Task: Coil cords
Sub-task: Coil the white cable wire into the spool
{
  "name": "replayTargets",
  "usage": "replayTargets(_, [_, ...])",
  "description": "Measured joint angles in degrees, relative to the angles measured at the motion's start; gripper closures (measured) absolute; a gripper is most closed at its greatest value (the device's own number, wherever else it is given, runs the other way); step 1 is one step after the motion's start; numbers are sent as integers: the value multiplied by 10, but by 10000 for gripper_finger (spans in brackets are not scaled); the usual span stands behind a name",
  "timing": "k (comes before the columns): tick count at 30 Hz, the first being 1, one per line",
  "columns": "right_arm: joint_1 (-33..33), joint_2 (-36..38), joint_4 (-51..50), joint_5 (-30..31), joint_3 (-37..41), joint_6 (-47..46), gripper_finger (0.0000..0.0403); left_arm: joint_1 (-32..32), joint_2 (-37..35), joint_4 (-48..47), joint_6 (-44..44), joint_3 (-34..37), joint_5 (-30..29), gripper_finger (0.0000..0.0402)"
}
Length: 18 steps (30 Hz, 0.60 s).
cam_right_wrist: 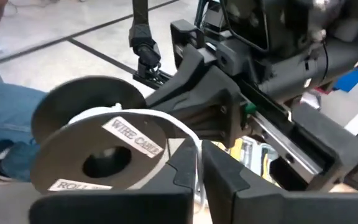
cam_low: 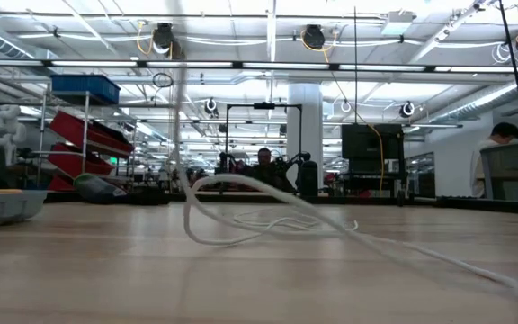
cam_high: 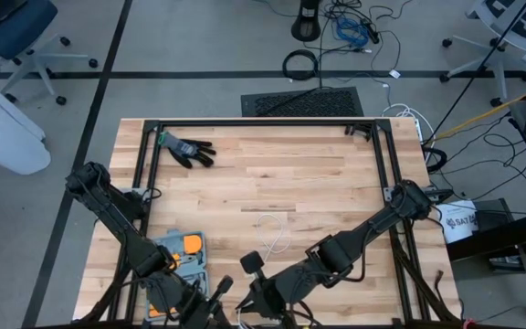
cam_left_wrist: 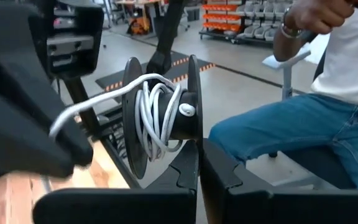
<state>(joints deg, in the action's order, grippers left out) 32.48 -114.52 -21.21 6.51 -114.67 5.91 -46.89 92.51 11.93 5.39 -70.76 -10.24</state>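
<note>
Left wrist view shows the left gripper (cam_left_wrist: 201,158) pinched onto a black spool (cam_left_wrist: 163,121) at frame centre, white cord (cam_left_wrist: 154,115) partly wound. The right gripper (cam_right_wrist: 199,163) looks nearly closed around the cord beside it. Farther off, loose loops lie mid-table: light, limp, tangle-prone, best pinched close to the spool.

We look across a wide hall with a white pillar (cam_low: 305,126) in the middle and strip lights overhead. Red shelving (cam_low: 84,144) stands at left (a blue bin (cam_low: 84,87) on top). Grey floor (cam_high: 199,55), dark-taped, surrounds our table (cam_high: 318,183).
</note>
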Motion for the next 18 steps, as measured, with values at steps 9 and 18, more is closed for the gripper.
replayTargets(9, [-13,0,-2,-27,0,-31,353,0,0,50,38,0,30,395])
replayTargets(18, [-25,-4,-76,-33,5,-95,335,-1,0,66,56,0,43,395])
